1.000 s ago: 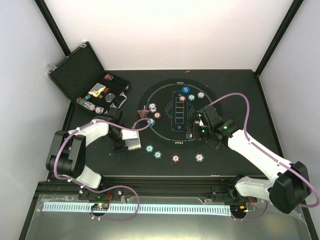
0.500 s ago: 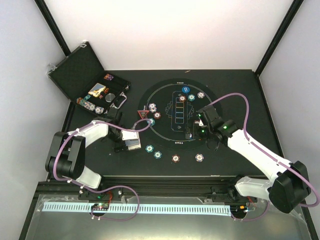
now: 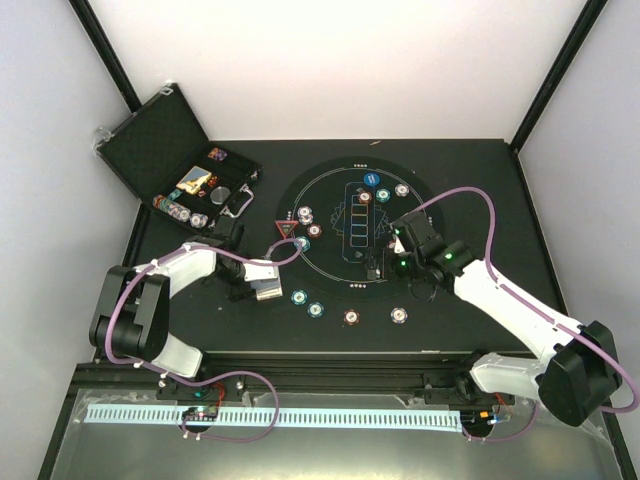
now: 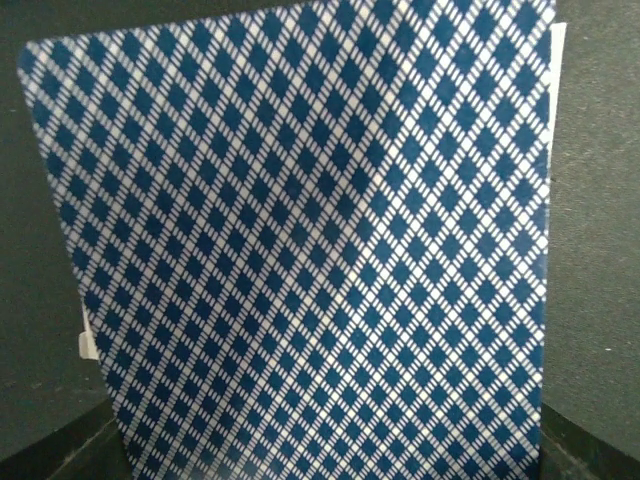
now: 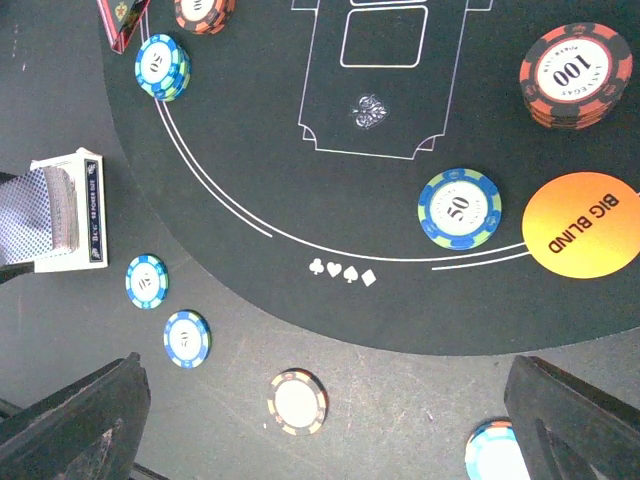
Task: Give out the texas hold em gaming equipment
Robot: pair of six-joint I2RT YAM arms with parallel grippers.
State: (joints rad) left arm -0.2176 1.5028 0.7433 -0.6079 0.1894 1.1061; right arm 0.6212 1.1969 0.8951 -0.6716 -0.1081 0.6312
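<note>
**Top view:** L gripper (image 3: 258, 284) sits low on the worktop (image 3: 480, 200), left of the round printed mat (image 3: 330, 195) and right at the deck of playing cards (image 3: 270, 291). The wrist hides the jaws here, so can't tell if clenched. R gripper (image 3: 384, 262) hangs over the mat's near-right part w/ nothing in it. Open black case (image 3: 160, 135) stands at the far-left corner, w/ more chips in its tray. Red triangle marker (image 3: 286, 228) lies at the mat's left edge, a few chips beside it. Blue disc (image 3: 371, 179) is on the mat's far side. Four chips lie in a loose row on the worktop along the mat's near edge, the leftmost a teal chip (image 3: 299, 296).

**L wrist view:** a blue-and-white diamond card back (image 4: 300, 240) fills nearly the whole frame, v. close to the lens and slightly bowed down the middle. Only dark corners show at the bottom, so the grip can't be made out.

**R wrist view:** R gripper's fingers (image 5: 70, 420) are spread wide at the bottom corners, released and empty. Orange BIG BLIND disc (image 5: 583, 225) lies at the mat's edge line, w/ a blue-green 50 chip (image 5: 459, 207) just beside it. A red-black 100 stack (image 5: 577, 75) sits further in. A teal 50 stack (image 5: 162, 67) is next to the triangle marker. Off the mat lie two teal chips and a white-centred chip (image 5: 297, 402). The deck is at the left edge, top cards bowed.
</note>
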